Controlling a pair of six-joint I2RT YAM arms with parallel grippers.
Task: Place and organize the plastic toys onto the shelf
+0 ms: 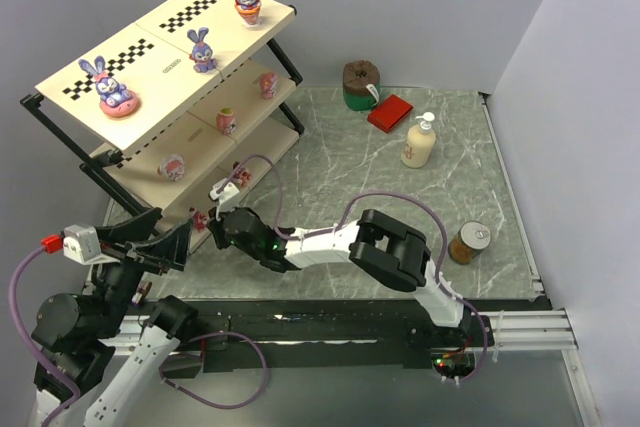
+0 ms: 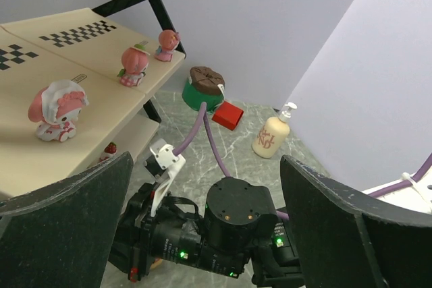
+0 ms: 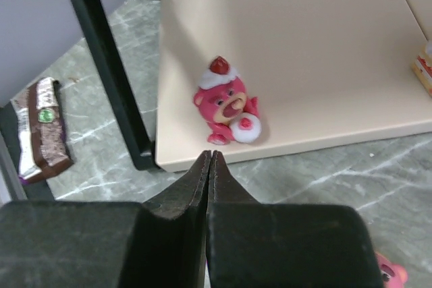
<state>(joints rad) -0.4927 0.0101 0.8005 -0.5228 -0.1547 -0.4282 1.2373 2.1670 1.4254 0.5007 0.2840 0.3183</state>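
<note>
Pink bear toy (image 3: 226, 102) standing upright at near edge of lowest shelf (image 3: 317, 38) board. Right hand (image 3: 210, 156) hovering just near of it over counter (image 3: 304, 173), fingers pressing fully together, gripping nothing. Left hand (image 2: 206, 166) gaping wide, empty.

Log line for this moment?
left tool: open, empty | right tool: shut, empty, before shelf bottom board | pink bear toy: on board, near edge

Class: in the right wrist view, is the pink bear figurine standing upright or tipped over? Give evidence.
Upright: the pink bear figurine stands feet-down on the shelf board, its strawberry cap on top.
</note>
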